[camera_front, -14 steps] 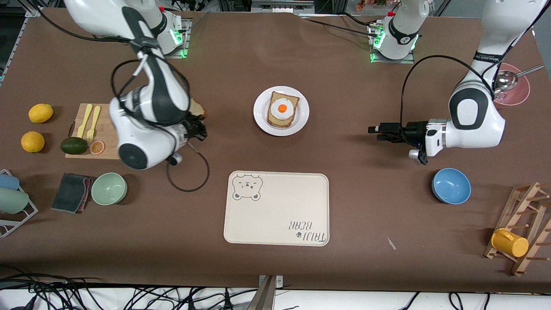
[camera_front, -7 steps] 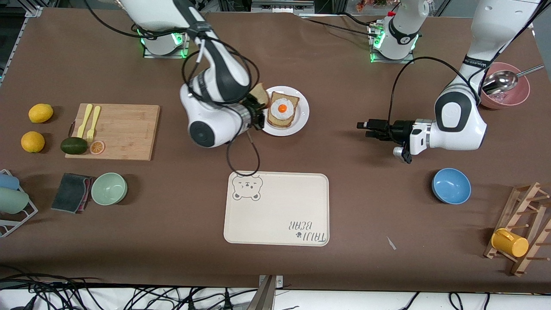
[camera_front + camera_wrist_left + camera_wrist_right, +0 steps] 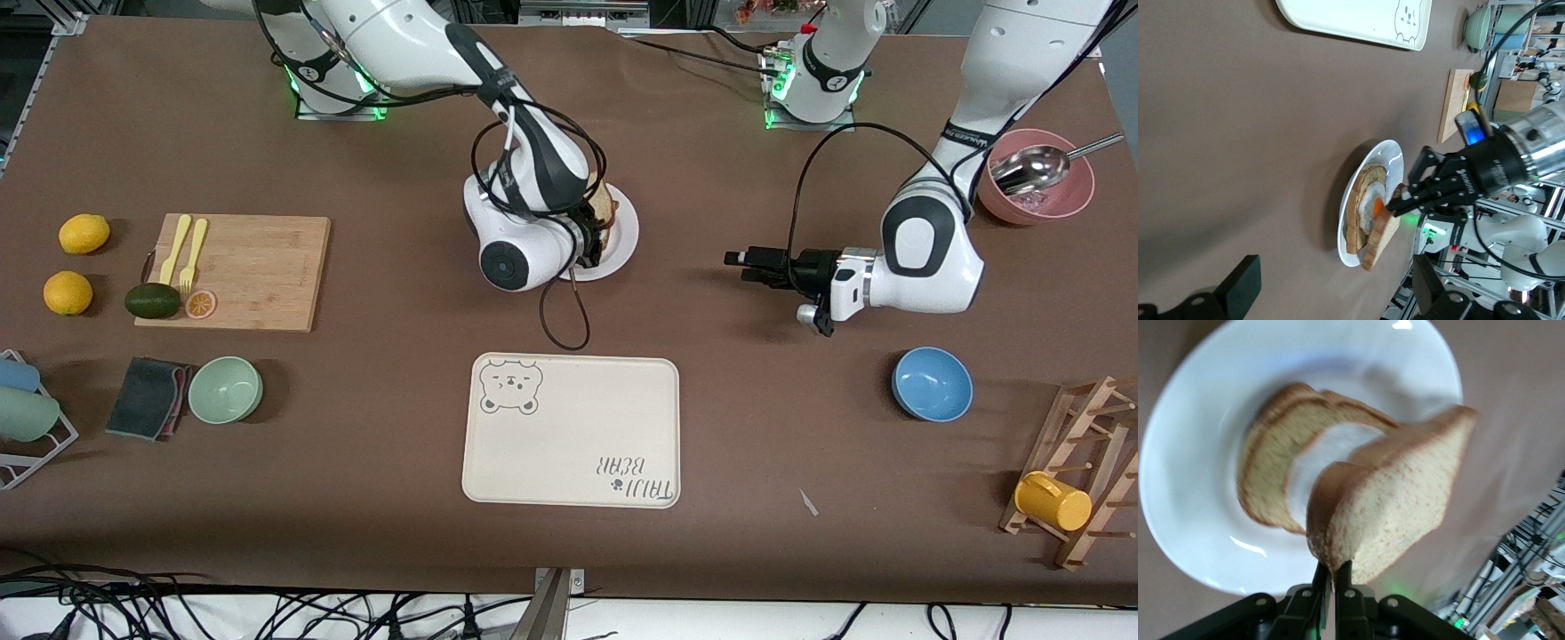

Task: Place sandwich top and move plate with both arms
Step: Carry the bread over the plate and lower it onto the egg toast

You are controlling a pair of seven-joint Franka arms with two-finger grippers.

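The right gripper [image 3: 1333, 577] pinches the sandwich top [image 3: 1395, 503] tilted above the egg slice [image 3: 1288, 463] on the plate [image 3: 1191, 487], unplaced; the left gripper [image 3: 742, 264] waits beside it over the bench, fingers apart, plate unmoved.

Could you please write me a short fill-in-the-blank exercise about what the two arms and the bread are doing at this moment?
1. The right claw is shut on the ____.
2. That slice hangs tilted over the egg-topped bread on the white ____.
3. The left claw, holding nothing, hovers with its fingers ____.
4. The cream tray lies ____ to the front camera than the plate.

Answers: sandwich top; plate; open; nearer
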